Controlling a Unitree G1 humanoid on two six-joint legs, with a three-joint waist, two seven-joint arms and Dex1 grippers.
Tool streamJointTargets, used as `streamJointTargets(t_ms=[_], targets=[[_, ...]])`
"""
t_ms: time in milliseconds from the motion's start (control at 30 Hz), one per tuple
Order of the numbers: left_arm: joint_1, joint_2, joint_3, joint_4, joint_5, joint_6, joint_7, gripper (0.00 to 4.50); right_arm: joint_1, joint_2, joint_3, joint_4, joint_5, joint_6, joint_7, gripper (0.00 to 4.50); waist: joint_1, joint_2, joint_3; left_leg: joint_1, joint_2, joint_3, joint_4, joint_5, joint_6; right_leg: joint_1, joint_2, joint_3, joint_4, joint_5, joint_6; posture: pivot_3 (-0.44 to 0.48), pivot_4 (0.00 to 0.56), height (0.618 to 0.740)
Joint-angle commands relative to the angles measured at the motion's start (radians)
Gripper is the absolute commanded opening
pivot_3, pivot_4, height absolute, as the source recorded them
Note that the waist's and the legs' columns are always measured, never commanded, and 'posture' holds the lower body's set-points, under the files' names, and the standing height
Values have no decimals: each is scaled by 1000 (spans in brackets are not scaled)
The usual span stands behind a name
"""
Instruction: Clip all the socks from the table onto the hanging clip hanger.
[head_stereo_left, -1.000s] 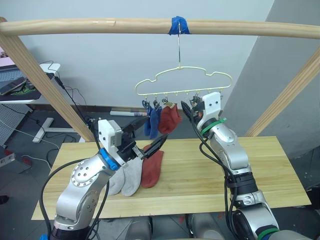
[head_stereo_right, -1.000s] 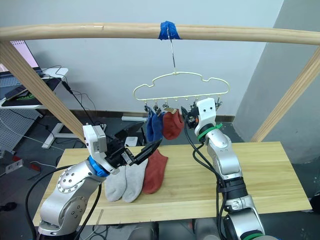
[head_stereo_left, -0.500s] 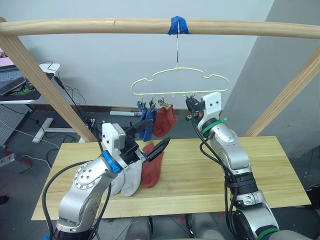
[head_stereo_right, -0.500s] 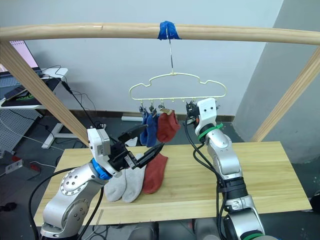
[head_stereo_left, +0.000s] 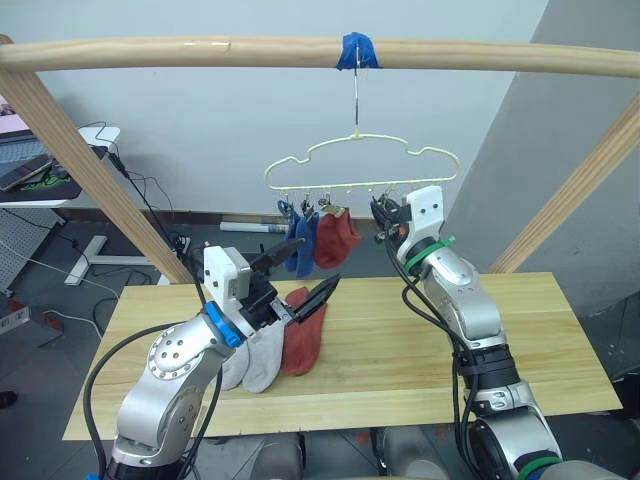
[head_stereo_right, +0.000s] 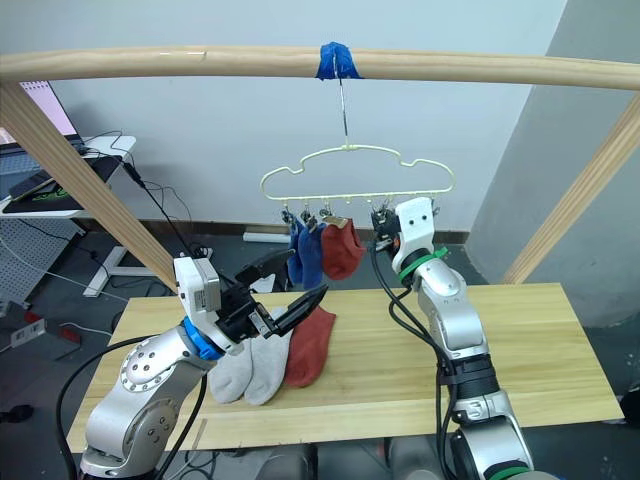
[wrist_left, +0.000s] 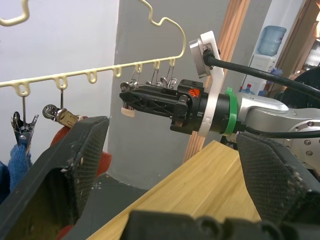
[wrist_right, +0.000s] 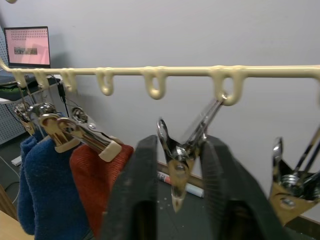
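Right now the right gripper (wrist_right: 172, 200) is up at the clip hanger (head_stereo_left: 360, 165). Its two black fingers (wrist_right: 131, 200) sit close together with one metal clip (wrist_right: 175, 175) between them, and they seem to be squeezing it. The left gripper (head_stereo_left: 300, 285) is wide open and holds nothing. It hangs in the air just in front of the hanging socks, above the table (head_stereo_left: 420, 350).

Two blue socks (head_stereo_left: 300, 245) and one rust red sock (head_stereo_left: 335, 238) are already clipped up, just beside the right gripper's fingers. Another rust red sock (head_stereo_left: 303, 340) and two light grey socks (head_stereo_left: 255, 355) lie on the table under the left gripper's fingers.

What could go wrong? The hanger only hangs from a thin hook, so it can swing. If the right fingers push or pull too hard, I think the clip could slip out from between them. The swing could also shake a hung sock loose. And the left gripper has no sock yet, so the clip may be squeezed for nothing.

The right wrist view shows the clip sitting right between the fingers, which the head views are too far away to show. The left wrist view shows the right gripper from the side, under the row of hanger loops. The head views show the socks on the table.
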Motion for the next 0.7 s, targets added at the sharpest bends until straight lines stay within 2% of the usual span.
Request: streamJointTargets(t_ms=[33,700], targets=[[-15,5,-3,-46,-3,-4,3,4500,-13,2,-4,-39,5,-27,0,1897,0,0,0,0,0,0,0,0,0,0,0,0,0,0,0,-12,147,740],[-15,4,-3,-50,0,-2,9,4500,-32,8,-21,-17,-1,-60,-28,1897,0,0,0,0,0,0,0,0,0,0,0,0,0,0,0,-6,145,740]])
